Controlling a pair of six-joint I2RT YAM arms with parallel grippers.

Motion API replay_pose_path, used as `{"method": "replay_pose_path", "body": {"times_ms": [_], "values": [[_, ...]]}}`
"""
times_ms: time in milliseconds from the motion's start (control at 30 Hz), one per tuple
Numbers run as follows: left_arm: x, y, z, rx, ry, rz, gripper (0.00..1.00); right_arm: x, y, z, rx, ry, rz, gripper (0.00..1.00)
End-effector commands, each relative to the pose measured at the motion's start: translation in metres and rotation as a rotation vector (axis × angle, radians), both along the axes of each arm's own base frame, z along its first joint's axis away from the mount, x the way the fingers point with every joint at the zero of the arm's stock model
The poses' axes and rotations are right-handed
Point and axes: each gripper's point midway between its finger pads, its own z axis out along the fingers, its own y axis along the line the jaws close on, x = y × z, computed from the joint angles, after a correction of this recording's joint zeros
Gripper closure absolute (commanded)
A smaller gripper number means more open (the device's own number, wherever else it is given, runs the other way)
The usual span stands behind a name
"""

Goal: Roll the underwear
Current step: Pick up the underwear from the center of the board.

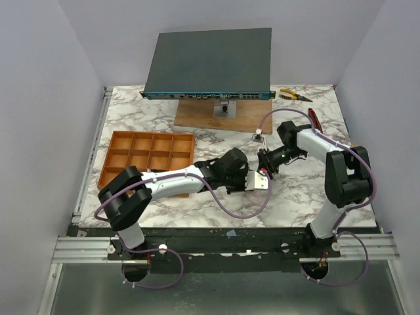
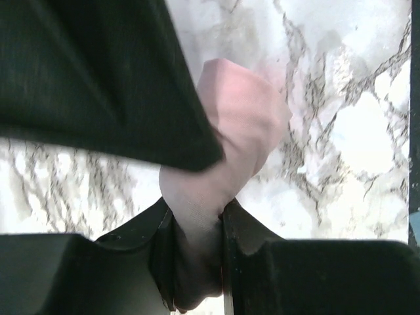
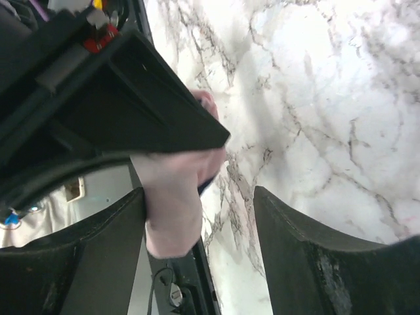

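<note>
- Pinching the pale pink underwear [image 2: 239, 125], the left gripper [image 2: 195, 252] is clamped on it.
- Right gripper [image 3: 200, 216]: jaws apart, gripping nothing.
- Recommend closing it squarely on the cloth before turning.

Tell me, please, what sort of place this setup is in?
Probably a robotics lab test cell: a plain-walled enclosure around a marble-patterned table, a rack-mount network switch on a wooden board, and yellow-handled pliers at the back.

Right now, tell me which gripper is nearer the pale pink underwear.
Left. The left gripper has its jaws shut on the pale pink underwear, pinching one end. The right gripper stands with jaws open, the cloth close by one jaw, not gripped.
</note>
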Motion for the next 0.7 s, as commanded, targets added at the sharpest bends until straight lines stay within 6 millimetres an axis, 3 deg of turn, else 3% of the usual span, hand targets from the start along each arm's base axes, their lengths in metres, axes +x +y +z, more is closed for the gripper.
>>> {"method": "replay_pose_path", "body": {"times_ms": [0,233,367,533,667], "values": [[0.002,0.032,0.015,0.007,-0.022,0.012,1.00,0.028,-0.008,0.015,-0.033,-0.150,-0.048,0.32],[0.006,0.072,0.013,0.059,-0.050,0.071,1.00,0.039,0.000,0.048,0.044,-0.177,-0.067,0.27],[0.017,0.103,0.024,0.054,-0.058,0.141,1.00,0.045,-0.002,0.048,0.018,-0.219,-0.074,0.26],[0.038,0.167,0.045,0.073,-0.088,0.258,1.00,0.056,-0.003,0.048,-0.007,-0.340,-0.119,0.24],[0.053,0.222,0.060,0.085,-0.105,0.392,1.00,0.062,0.009,0.054,-0.016,-0.439,-0.130,0.24]]}}
